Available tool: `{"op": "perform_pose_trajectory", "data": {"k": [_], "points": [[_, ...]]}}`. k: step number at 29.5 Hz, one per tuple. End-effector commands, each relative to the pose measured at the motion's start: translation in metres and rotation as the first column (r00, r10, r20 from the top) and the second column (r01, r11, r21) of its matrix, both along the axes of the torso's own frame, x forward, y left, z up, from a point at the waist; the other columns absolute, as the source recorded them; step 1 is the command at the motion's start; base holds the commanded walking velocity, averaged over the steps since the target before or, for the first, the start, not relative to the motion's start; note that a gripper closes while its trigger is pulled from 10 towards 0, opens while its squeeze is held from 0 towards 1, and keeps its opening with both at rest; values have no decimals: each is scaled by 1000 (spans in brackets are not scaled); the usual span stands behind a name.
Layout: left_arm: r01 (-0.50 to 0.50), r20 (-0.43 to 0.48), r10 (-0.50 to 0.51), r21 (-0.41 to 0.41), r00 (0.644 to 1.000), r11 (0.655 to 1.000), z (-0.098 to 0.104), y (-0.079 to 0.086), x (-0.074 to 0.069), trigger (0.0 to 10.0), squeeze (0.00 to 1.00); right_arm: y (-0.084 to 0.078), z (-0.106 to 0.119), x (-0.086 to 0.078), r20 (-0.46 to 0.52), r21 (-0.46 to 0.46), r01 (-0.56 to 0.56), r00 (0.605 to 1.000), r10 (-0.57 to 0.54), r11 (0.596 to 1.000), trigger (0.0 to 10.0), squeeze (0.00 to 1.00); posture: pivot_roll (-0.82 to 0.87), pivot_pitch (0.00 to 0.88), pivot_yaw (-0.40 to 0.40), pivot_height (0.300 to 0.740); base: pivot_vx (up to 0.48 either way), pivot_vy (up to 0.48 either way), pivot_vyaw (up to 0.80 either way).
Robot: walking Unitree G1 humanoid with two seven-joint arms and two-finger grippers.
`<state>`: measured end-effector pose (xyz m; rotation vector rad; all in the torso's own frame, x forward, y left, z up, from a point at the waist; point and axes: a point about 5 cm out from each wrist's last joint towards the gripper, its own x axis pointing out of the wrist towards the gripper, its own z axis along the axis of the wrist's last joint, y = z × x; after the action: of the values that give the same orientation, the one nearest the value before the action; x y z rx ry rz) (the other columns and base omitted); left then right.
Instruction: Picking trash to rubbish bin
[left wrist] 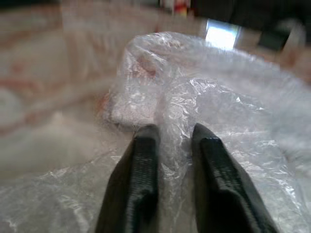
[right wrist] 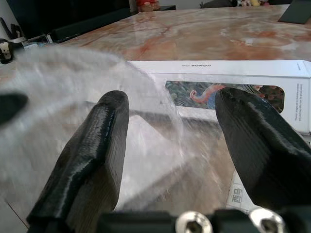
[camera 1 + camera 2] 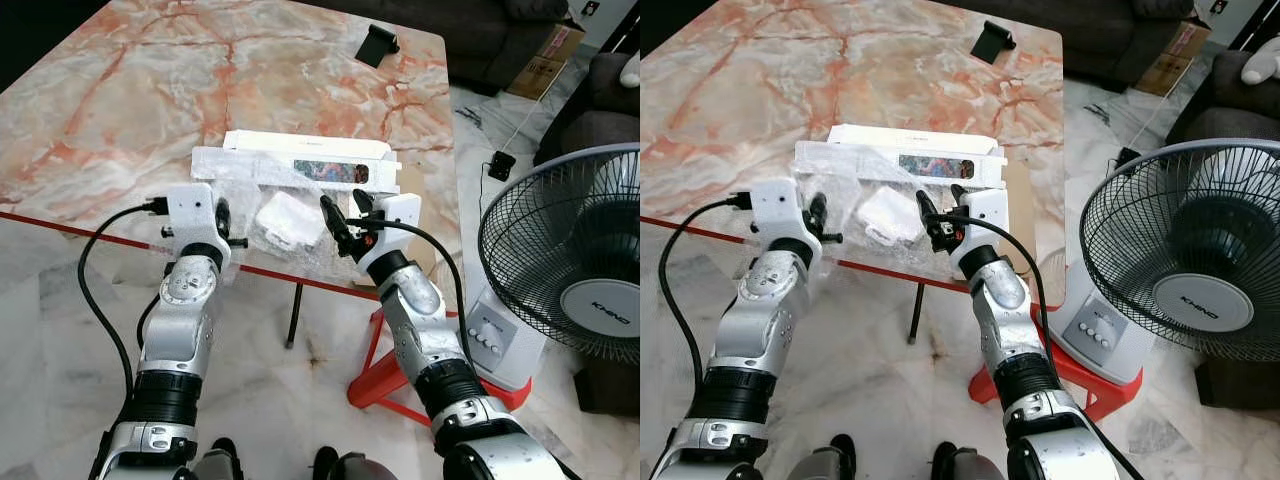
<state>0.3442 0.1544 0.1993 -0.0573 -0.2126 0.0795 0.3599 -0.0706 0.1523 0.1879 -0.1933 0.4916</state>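
Marble table (image 3: 120,90) carries crumpled clear plastic wrap (image 3: 290,225) at its near edge, just in front of a white box (image 3: 310,155); an electric fan (image 3: 575,270) stands on a red stool to the right. Left hand (image 1: 167,145) pinches a fold of the wrap, fingers nearly closed. Right hand (image 2: 170,126) is spread open at the wrap's right side.
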Motion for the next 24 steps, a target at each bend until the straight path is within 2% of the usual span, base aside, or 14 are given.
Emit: {"op": "perform_pose_trajectory", "data": {"k": [1, 6, 9, 10, 11, 12, 14, 16, 19, 21, 23, 24], "points": [[10, 66, -9, -13, 998, 1000, 9, -4, -3, 0, 0, -3, 1, 0, 3, 2, 11, 1000, -11, 1000, 10000, 0, 71, 210, -174, 740, 0, 0, 0], [11, 98, -8, -29, 995, 1000, 12, -5, -4, 0, 0, -3, 1, 0, 2, 3, 11, 1000, -11, 1000, 10000, 0, 71, 208, -173, 740, 0, 0, 0], [36, 165, -30, -33, 986, 999, 19, -10, -7, 0, 0, -5, 2, 1, 8, 3, 16, 1000, -16, 1000, 10000, 0, 70, 207, -172, 740, 0, 0, 0], [44, 179, -37, -38, 983, 998, 20, -11, -8, 1333, 0, -5, 3, 1, 8, 3, 17, 1000, -17, 1000, 10000, 0, 71, 206, -171, 740, 0, 0, 0], [49, 187, -41, -40, 981, 998, 21, -11, -8, 1333, 0, -5, 3, 1, 8, 3, 17, 1000, -18, 1000, 10000, 0, 71, 206, -171, 740, 0, 0, 0], [48, 201, -41, -33, 979, 998, 23, -12, -9, 10000, 0, -5, 3, 1, 9, 3, 19, 1000, -19, 1000, 10000, 0, 72, 206, -171, 740, 0, 0, 0], [47, 211, -40, -27, 977, 999, 24, -12, -10, 10000, 0, -5, 3, 1, 9, 3, 19, 1000, -19, 1000, 10000, 0, 72, 206, -170, 740, 0, 0, 0], [56, 279, -49, -19, 959, 998, 30, -15, -14, 10000, 0, -7, 7, 2, 26, 15, 38, 999, -38, 999, 10000, 0, 73, 204, -167, 740, 0, 0, 0], [39, 326, -35, -5, 945, 999, 34, -16, -18, 10000, 0, -11, 15, 4, 56, 38, 63, 996, -65, 997, 10000, 0, 74, 202, -167, 740, 0, 0, 0], [3, 346, -20, 48, 938, 999, 36, -15, -20, 10000, 0, -14, 21, 6, 78, 50, 76, 994, -80, 996, 10000, 0, 73, 204, -164, 740, 0, 0, 0], [-55, 381, -1, 136, 924, 989, 38, -14, -23, 10000, 0, -18, 32, 7, 132, 43, 89, 987, -94, 995, 10000, 0, 75, 203, -165, 740, 0, 0, 0], [-59, 385, 1, 141, 923, 988, 39, -13, -24, 10000, 0, -18, 34, 8, 138, 44, 92, 986, -97, 995, 10000, 0, 76, 203, -165, 740, 0, 0, 0]]}}
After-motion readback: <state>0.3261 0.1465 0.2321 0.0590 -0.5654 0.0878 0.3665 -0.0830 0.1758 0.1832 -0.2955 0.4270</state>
